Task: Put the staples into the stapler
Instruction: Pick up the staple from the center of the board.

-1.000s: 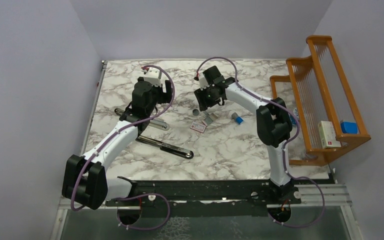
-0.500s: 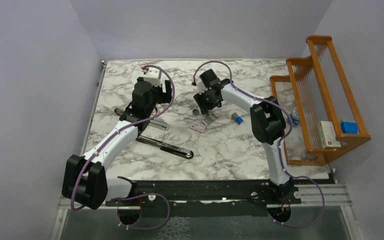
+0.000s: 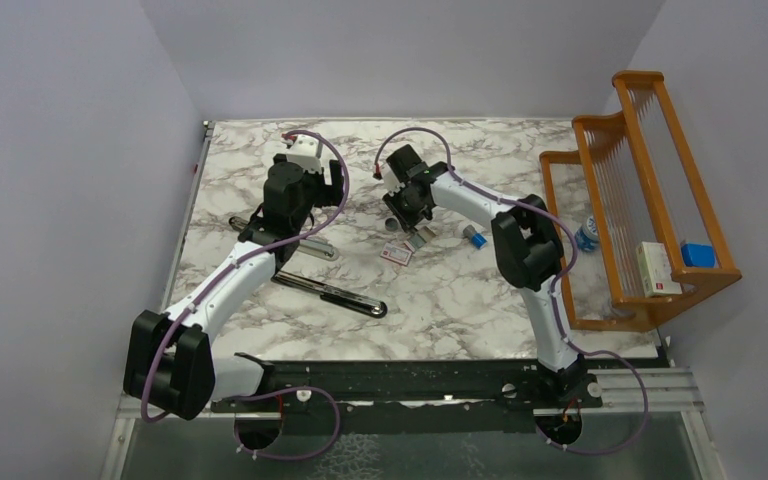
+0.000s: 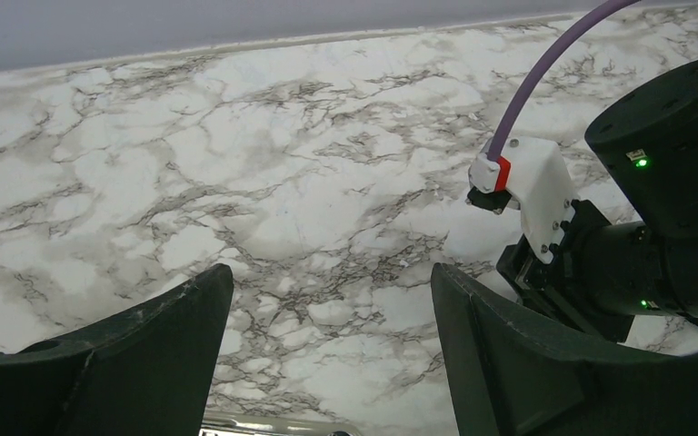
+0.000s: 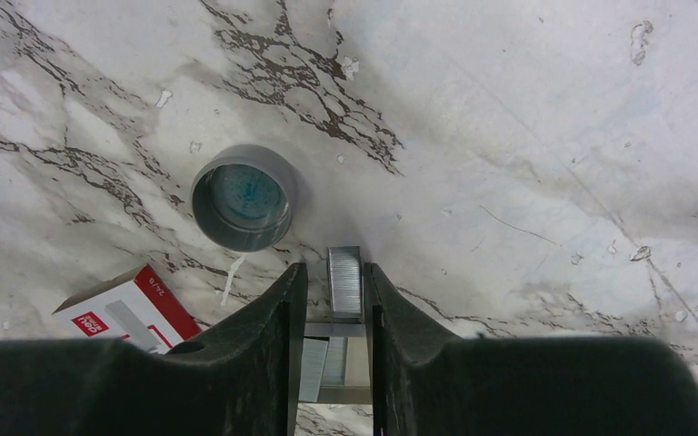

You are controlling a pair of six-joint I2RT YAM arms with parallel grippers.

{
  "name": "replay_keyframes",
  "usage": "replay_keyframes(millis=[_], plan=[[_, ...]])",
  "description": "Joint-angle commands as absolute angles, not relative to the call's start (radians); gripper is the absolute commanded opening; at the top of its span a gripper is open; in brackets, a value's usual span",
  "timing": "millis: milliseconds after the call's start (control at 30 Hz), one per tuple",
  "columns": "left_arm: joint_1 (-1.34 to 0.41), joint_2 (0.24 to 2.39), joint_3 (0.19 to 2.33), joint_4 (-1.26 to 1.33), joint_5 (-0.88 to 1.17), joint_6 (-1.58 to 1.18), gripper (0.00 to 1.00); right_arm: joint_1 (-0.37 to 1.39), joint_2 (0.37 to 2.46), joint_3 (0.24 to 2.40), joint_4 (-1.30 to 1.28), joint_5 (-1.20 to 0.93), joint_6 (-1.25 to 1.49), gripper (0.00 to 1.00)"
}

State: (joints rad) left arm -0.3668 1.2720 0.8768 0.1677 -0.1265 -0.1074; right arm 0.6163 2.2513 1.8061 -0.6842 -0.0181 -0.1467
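Nearest the front edge of the worktop (image 3: 460, 310), on its left half, the stapler (image 3: 330, 293) lies flat. On to the middle, there's the red-and-white box (image 3: 396, 255), and just beyond it the staples (image 5: 345, 282) lie on the marble. The right gripper (image 5: 334, 271) straddles one strip with its jaws nearly together. A sliver of gap shows on one side, so nothing is clamped. A grey cap (image 5: 244, 197) sits just beside them. Farther back and to the left, the left gripper (image 4: 327, 272) hovers with jaws wide apart, holding nothing.

Silvery-grey staples (image 5: 345, 282), red-and-white box (image 5: 129, 309), grey cap (image 5: 244, 197), white dark-veined marble table (image 5: 527, 136), black fingers (image 5: 236, 363)
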Motion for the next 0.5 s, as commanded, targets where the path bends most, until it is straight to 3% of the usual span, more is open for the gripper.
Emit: replay_keyframes(millis=[0, 467], plan=[[-0.367, 1.239, 0.887, 0.171, -0.139, -0.097, 0.83, 0.621, 2.300, 1.814, -0.720, 0.026, -0.138, 0.30], [-0.367, 1.230, 0.887, 0.168, -0.137, -0.091, 0.84, 0.620, 2.245, 1.772, -0.662, 0.028, -0.059, 0.19]])
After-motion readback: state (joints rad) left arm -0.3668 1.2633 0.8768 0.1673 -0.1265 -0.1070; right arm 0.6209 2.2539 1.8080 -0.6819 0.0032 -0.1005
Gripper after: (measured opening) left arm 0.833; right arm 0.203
